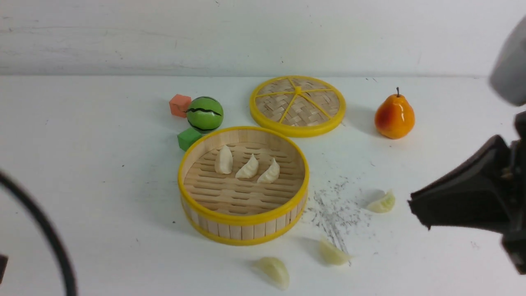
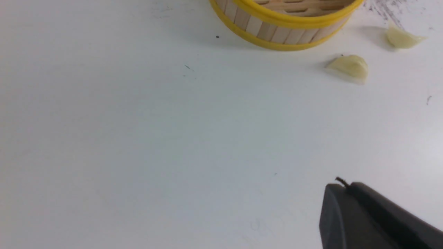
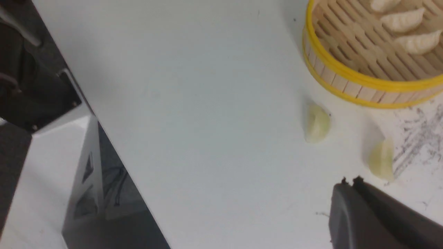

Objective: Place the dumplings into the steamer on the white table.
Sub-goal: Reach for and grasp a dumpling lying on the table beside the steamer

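Note:
The steamer stands mid-table on the white table and holds three cream-white dumplings. Three yellowish-green dumplings lie on the table outside it: one to its right, two in front of it. My right gripper is shut and empty, above the table just right of the right-hand green dumpling. In the right wrist view its tips hang near a green dumpling. My left gripper is shut and empty, over bare table short of the steamer.
The flat woven lid lies behind the steamer. A toy watermelon ball, an orange cube and a green cube sit at back left. A toy pear stands at back right. Grey scuff marks lie right of the steamer.

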Controlling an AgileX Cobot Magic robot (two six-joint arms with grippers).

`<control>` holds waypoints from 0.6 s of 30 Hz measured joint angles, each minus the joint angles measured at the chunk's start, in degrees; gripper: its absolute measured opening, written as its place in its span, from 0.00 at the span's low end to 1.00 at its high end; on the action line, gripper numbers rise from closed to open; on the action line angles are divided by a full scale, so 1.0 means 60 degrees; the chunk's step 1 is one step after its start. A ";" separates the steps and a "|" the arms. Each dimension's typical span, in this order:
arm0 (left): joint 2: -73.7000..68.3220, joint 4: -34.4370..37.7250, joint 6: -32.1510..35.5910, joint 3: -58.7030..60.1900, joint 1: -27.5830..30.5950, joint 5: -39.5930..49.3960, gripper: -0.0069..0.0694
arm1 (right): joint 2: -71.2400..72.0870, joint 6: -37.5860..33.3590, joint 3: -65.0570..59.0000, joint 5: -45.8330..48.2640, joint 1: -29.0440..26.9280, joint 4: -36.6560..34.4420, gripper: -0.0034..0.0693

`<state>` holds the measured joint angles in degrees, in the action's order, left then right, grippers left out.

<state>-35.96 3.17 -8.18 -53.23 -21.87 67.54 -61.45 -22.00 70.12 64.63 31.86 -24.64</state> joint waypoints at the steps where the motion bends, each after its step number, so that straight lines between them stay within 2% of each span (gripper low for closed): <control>1: 0.0361 0.0081 -0.0046 0.0184 0.0000 0.0021 0.07 | -0.0269 0.0346 0.0161 0.0091 0.0416 0.0488 0.04; 6: 0.1572 0.0299 -0.0167 0.0562 0.0000 0.0412 0.07 | -0.2118 0.1982 0.1098 0.0422 0.2447 0.2603 0.04; 9: 0.1751 0.0352 -0.0198 0.0586 0.0000 0.0621 0.07 | -0.3183 0.2455 0.1577 0.0532 0.3039 0.3152 0.05; 14: 0.1775 0.0462 -0.0198 0.0597 0.0000 0.0621 0.07 | -0.5200 0.3001 0.2452 0.0601 0.3168 0.3448 0.11; 18: 0.1775 0.0506 -0.0113 0.0600 0.0000 0.0621 0.07 | -0.6335 0.3070 0.2734 0.0393 0.3126 0.3530 0.30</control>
<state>-25.31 6.21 -8.85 -49.63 -21.87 71.26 -99.46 -3.58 86.53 66.98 50.62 -3.47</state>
